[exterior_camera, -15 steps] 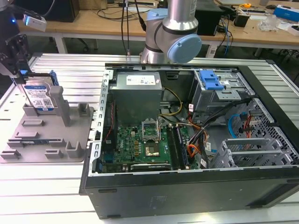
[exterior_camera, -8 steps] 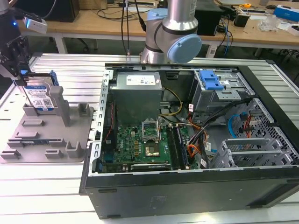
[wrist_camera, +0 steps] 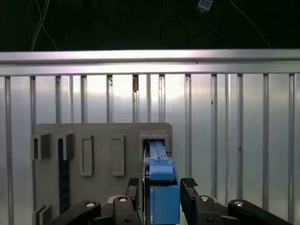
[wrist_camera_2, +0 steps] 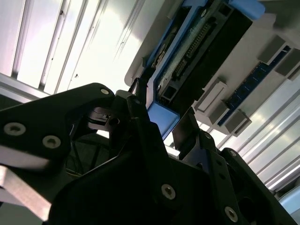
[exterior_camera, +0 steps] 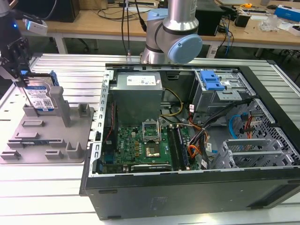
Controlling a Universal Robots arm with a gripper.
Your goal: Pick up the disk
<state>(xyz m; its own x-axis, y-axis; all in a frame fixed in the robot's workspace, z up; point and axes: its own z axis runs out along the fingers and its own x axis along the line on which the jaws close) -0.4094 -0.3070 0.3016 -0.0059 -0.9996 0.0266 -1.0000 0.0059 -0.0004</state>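
Observation:
The disk is a silver drive with a blue-and-white label and blue side rails. It stands on edge in a slot of the grey holder tray at the exterior view's left. My gripper reaches down over its top edge. In the first wrist view the blue rail of the disk sits between the two black fingers, which press close on both sides, and its lower end is still in the tray slot. The second wrist view shows the gripper closed around the rail end of the disk.
An open computer case with a motherboard and a blue drive-bay bracket lies at the exterior view's right. The arm's base stands behind it. The slatted aluminium table surrounds the tray, and workbenches run along the back.

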